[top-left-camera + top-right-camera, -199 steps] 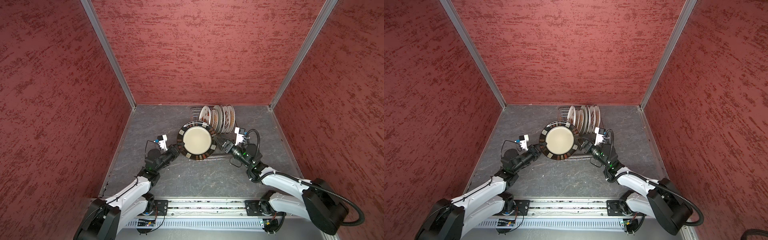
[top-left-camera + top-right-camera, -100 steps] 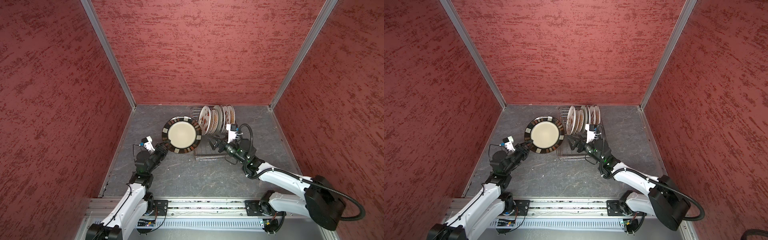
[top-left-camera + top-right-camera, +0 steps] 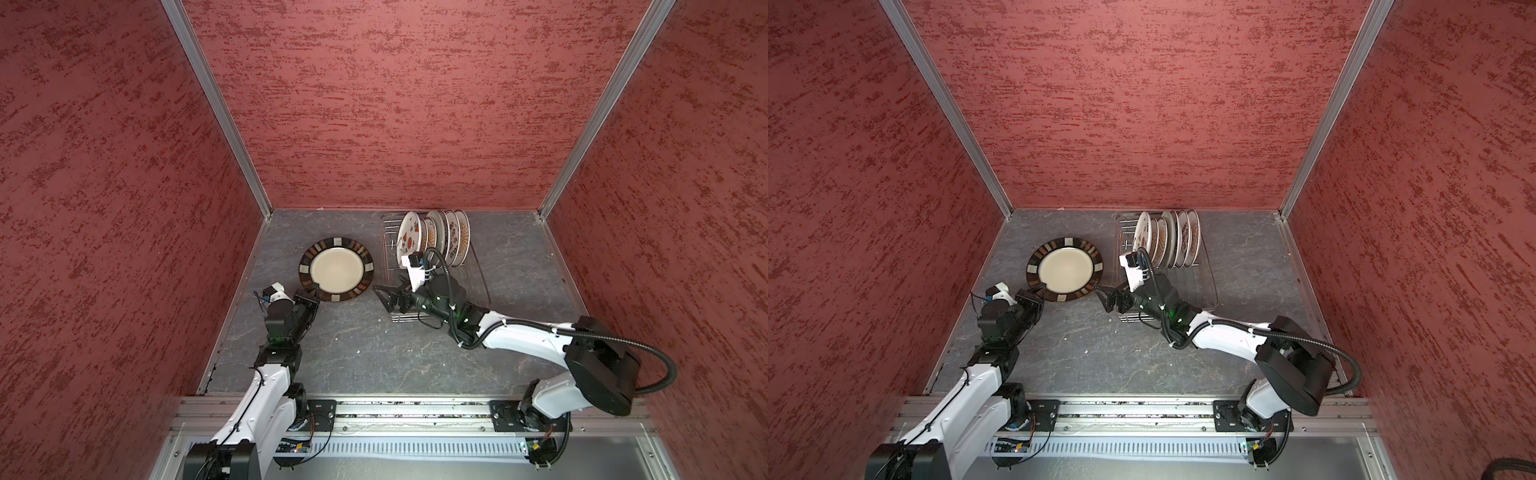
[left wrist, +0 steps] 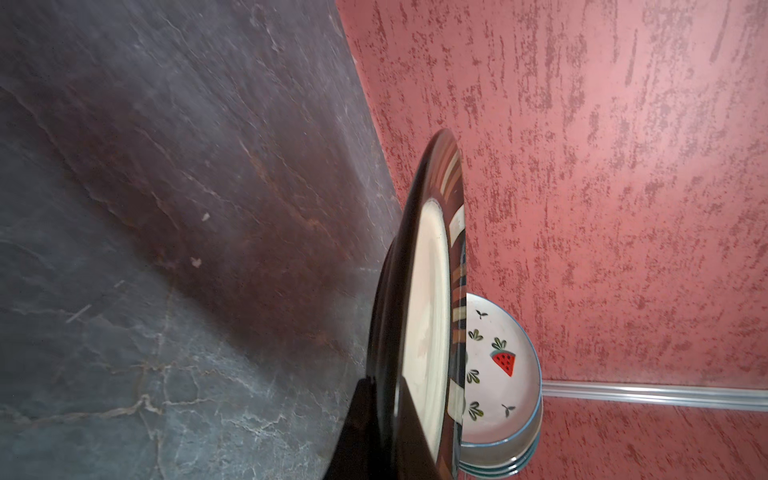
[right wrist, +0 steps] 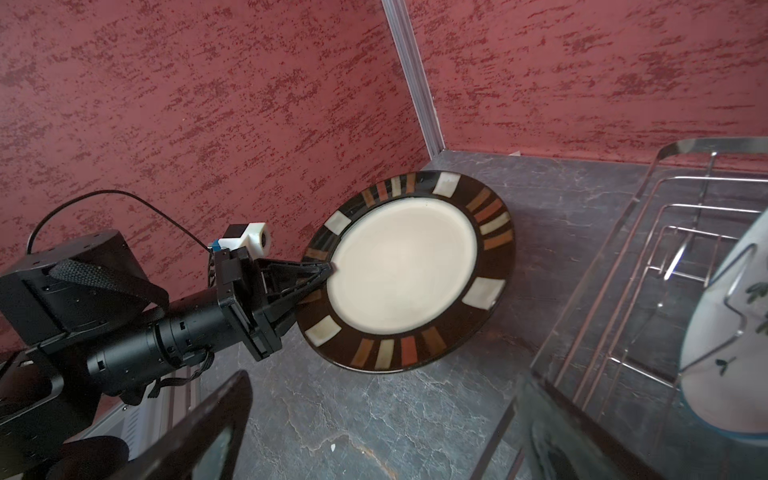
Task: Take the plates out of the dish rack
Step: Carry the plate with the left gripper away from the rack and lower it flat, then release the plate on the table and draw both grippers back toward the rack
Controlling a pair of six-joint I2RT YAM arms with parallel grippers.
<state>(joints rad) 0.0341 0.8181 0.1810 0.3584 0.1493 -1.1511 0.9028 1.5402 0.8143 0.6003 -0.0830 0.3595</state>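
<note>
Dark-rimmed plate: now carried left off the rack, tilted over table; left gripper clamped on rim. Right gripper: spread, empty. Other plates still racked.

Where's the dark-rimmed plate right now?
In both top views the dark-rimmed plate is out of the dish rack, just to its left, clamped at its near rim by the left gripper.
</note>
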